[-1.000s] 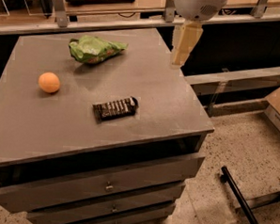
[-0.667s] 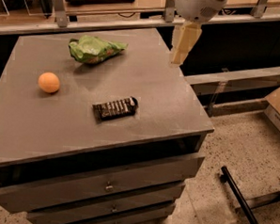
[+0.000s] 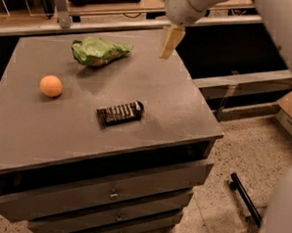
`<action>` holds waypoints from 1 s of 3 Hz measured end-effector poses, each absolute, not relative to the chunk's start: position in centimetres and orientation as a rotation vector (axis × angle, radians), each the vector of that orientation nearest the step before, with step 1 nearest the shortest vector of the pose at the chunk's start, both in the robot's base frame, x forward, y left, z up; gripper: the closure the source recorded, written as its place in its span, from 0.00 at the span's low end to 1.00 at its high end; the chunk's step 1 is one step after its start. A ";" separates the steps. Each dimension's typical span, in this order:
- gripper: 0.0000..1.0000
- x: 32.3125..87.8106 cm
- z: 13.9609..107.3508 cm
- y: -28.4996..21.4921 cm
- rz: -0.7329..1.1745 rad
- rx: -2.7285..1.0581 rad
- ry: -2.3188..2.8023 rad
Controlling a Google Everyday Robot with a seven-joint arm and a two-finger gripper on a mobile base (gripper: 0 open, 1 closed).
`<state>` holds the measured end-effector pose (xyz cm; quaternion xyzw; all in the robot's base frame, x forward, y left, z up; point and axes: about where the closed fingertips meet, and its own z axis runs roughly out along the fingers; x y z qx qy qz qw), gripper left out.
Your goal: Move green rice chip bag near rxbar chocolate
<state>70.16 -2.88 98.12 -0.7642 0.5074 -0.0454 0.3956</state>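
Note:
The green rice chip bag [image 3: 99, 51] lies crumpled at the back of the grey cabinet top [image 3: 176, 105]. The rxbar chocolate [image 3: 120, 112], a black bar with white lettering, lies near the middle of the top, closer to the front. My gripper [image 3: 168, 47] hangs from the white arm above the back right part of the top, to the right of the bag and well clear of it. It holds nothing that I can see.
A small orange ball [image 3: 51, 85] sits on the left side of the top. The cabinet has drawers [image 3: 112, 192] at its front. A shelf unit [image 3: 246, 84] stands to the right, and a black bar [image 3: 245, 197] lies on the speckled floor.
The gripper has shifted left, toward the green bag. The bag, the bar and the ball have not moved.

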 end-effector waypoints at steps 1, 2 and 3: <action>0.00 75.1 95.2 1.2 -0.019 -1.919 1.180; 0.00 76.7 93.6 3.7 0.037 -1.925 1.126; 0.16 77.6 92.1 5.9 0.066 -1.949 1.099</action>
